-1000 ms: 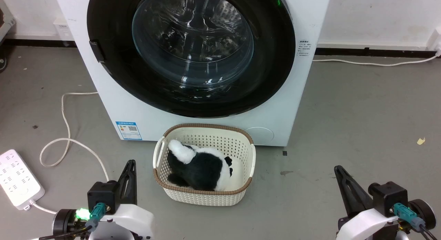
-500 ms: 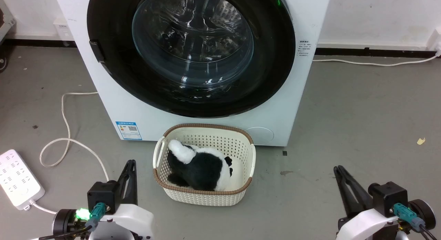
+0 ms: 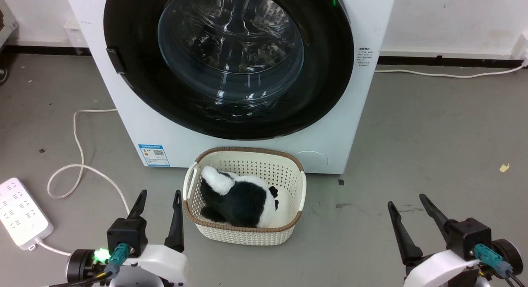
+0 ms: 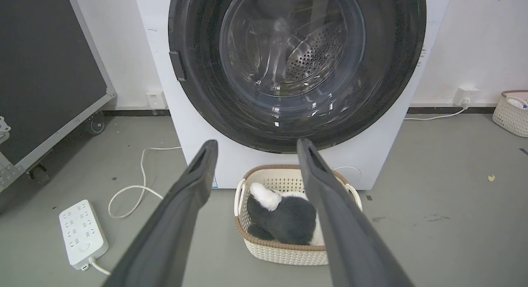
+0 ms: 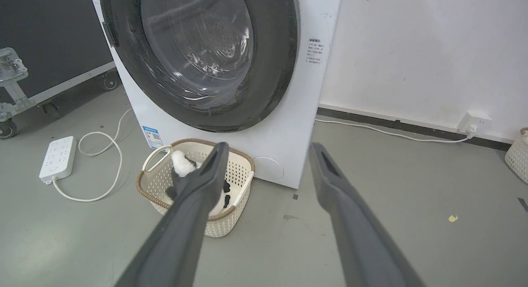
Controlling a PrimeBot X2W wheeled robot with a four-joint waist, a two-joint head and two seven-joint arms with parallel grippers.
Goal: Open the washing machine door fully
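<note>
The washing machine [image 3: 136,126] is a white box standing straight ahead on the grey floor. Its door [image 3: 330,72], a glossy black disc with a clear glass bowl, lies flat against the front, shut. A small dark tab [image 3: 116,60] sits on the door's left rim. My left gripper [image 3: 160,194] is low at the lower left, open and holding nothing. At the lower right my right gripper [image 3: 406,200] is open and just as bare. Both are well short of the door. The left wrist view looks between its open gripper [image 4: 256,142] at the door [image 4: 198,93].
A cream basket [image 3: 247,237] with a black-and-white plush toy [image 3: 243,200] stands right before the machine. A white power strip [image 3: 20,215] and looped cable [image 3: 78,155] lie at the left. A black wheeled case [image 4: 45,72] stands further left, another basket [image 4: 511,114] far right.
Both grippers have gone from shut to open, their fingers spread apart. The door and basket have not moved.
</note>
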